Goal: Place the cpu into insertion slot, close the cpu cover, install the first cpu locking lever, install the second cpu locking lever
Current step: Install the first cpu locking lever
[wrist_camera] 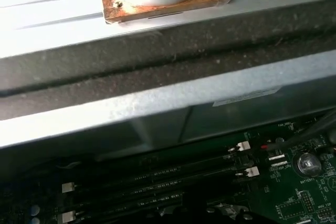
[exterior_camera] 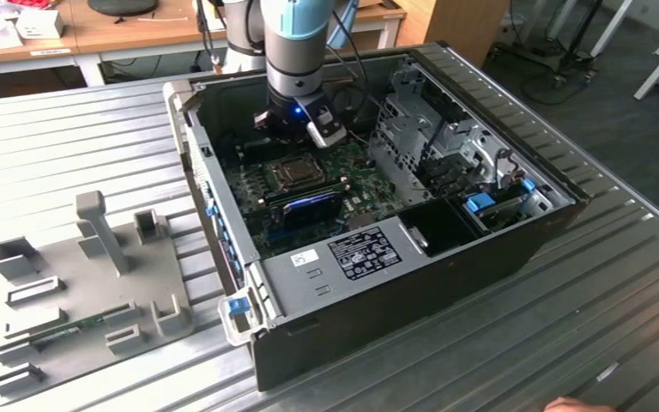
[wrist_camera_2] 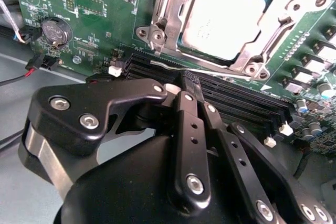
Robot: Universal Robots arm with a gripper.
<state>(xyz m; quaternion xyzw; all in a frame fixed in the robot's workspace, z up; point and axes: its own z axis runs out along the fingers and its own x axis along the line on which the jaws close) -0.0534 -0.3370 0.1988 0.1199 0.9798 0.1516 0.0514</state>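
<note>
An open computer case (exterior_camera: 501,257) lies on its side on the slatted table (exterior_camera: 78,129). A fixture tray (exterior_camera: 89,283) sits on the table at the exterior view's left of the case. Inside the case, the circuit board (exterior_camera: 341,202) lies flat, and the drive cage (exterior_camera: 421,146) stands at the exterior view's right of it. In the second wrist view the cpu (wrist_camera_2: 223,19) sits in the insertion slot (wrist_camera_2: 181,38), with the cpu cover (wrist_camera_2: 273,27) lying around it. 4 memory slots (wrist_camera_2: 236,98) run just beside the slot, and the gripper (wrist_camera_2: 186,82) hangs over them.
</note>
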